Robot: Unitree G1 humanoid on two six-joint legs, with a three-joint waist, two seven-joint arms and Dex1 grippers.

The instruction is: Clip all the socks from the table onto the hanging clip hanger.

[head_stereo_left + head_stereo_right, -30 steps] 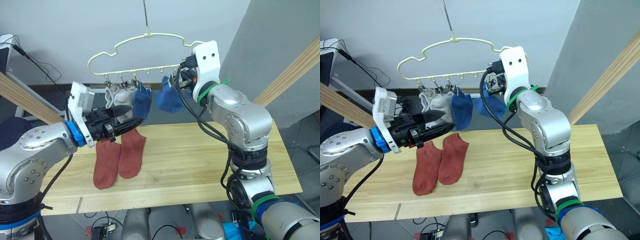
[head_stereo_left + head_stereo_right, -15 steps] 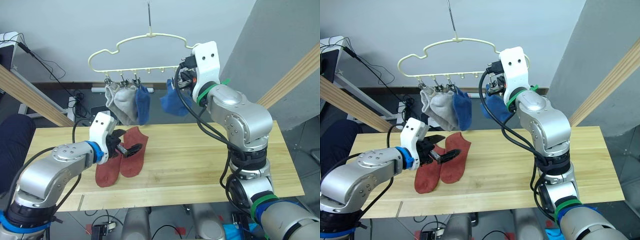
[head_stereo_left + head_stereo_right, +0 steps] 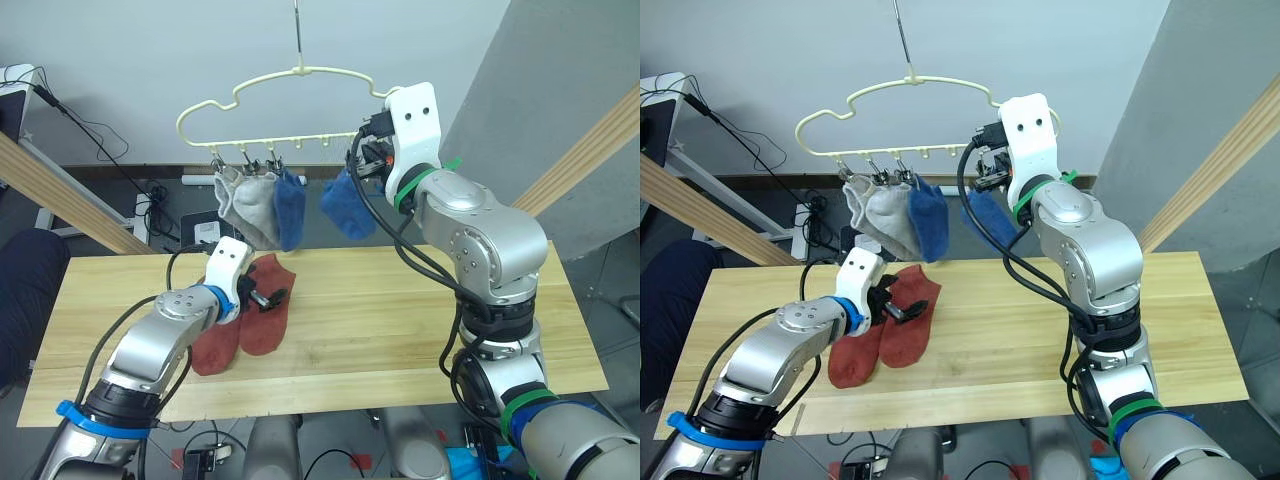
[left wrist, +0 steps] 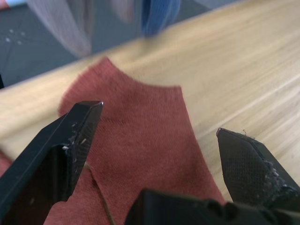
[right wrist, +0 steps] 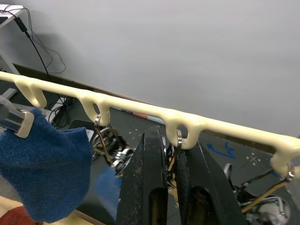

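1. Socks are found in two places: two rust-red socks [image 3: 245, 315] lie side by side on the table [image 3: 400, 320], left of its middle, and four others hang from the clip hanger [image 3: 290, 105] above the far edge.
2. Of the hanging ones, two light grey socks [image 3: 245, 205] and a blue sock [image 3: 289, 207] are clipped close together at the hanger's left part, and a second blue sock [image 3: 347, 206] hangs further right, just beside the right gripper.
3. The left gripper [image 3: 262, 297] is lowered over the right-hand red sock [image 4: 145, 136]; its two fingers [image 4: 70, 140] are spread wide, one on each side of the sock's cuff end, and nothing is held between them.
4. The right gripper [image 5: 168, 173] is raised at the hanger's lower bar [image 5: 140, 110], its fingers drawn almost together around a thin wire clip link hanging from a loop of the bar; whether the link is actually pinched cannot be told.
5. Pale wooden frame poles [image 3: 590, 140] are seen slanting at both sides of the scene.
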